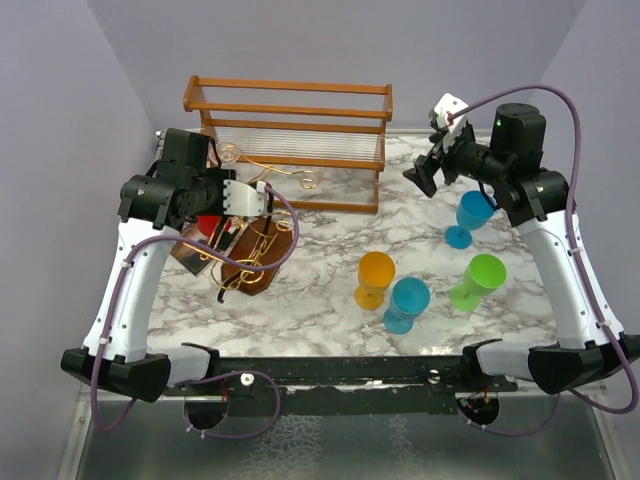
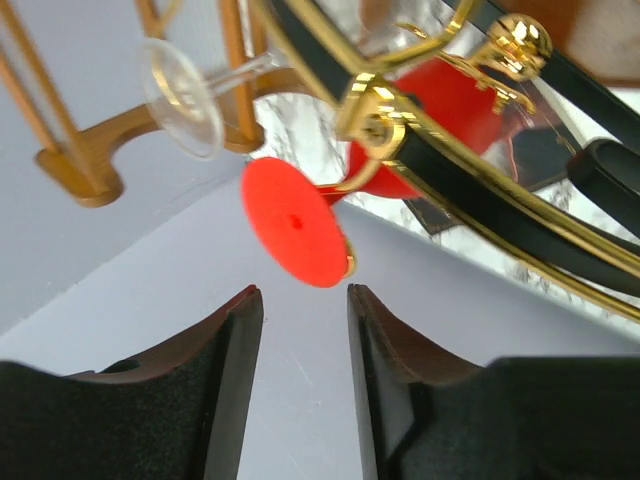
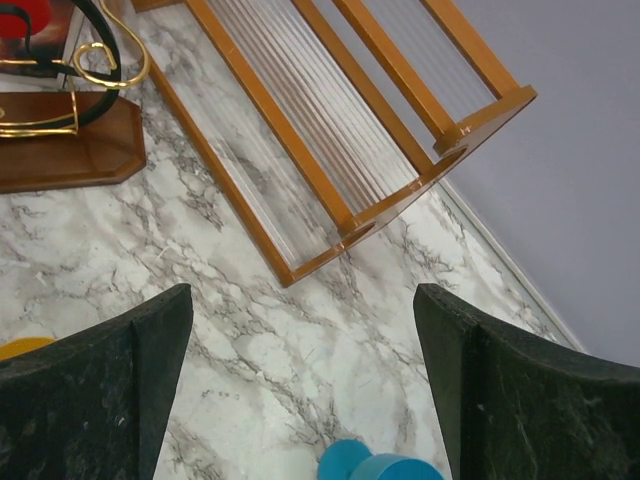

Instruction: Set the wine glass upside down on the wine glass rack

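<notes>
**Red glass on the rack, left arm's fingers clear of it**

The red wine glass (image 2: 295, 220) sits in the gold wire rack (image 1: 262, 265) at the left of the table, its foot caught in the wire and its bowl beyond, so the hanging looks done and only the pull-away is left, I'd say. The left gripper (image 2: 302, 300) is just short of the foot, jaws narrowly parted with nothing between them. Over on the far right, the right gripper (image 3: 302, 330) hangs wide apart and empty above the marble.
</notes>
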{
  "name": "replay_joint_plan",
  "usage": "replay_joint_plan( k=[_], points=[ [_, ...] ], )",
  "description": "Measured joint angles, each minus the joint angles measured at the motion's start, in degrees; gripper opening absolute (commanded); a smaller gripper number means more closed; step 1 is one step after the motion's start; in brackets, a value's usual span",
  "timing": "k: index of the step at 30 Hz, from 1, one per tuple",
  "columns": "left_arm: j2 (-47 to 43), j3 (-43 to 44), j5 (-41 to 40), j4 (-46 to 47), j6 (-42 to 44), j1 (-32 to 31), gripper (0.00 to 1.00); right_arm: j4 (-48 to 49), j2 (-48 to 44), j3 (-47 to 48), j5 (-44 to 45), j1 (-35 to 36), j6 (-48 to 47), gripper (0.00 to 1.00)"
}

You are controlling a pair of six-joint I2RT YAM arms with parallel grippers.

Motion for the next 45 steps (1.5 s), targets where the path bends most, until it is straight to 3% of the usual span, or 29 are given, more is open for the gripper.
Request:
replay_joint_plan(
  k=[8,14,18,22,38,45],
  points=[
    [-0.15,8.55,9.97,1.92,-10.12,-0.09,0.67,-1.09,-2.62,-4.11,8.81,-1.38,1.64,0.88],
    [0.28,8.96,14.60,12.31,-29.66,-0.09,0.84,-1.36,-2.67,-10.10,13.14,-13.51,6.16,0.84],
    [1.95,9.84,14.78,20.00,-43.41,-0.09,0.88,-2.23,-2.14,-14.12,17.05,-18.88,7.65,0.79],
    [3.61,10.75,14.80,24.22,-51.67,-0.09,0.89,-2.34,-0.35,-15.15,20.26,-19.85,8.09,0.70],
    [5.18,11.61,14.73,26.75,-57.86,-0.09,0.89,-2.54,10.01,-15.08,25.68,-24.72,7.76,0.43],
    [5.81,11.76,14.73,26.73,-57.88,-0.09,0.89,-2.73,12.72,-14.78,23.67,-26.34,7.58,0.22]
  ],
)
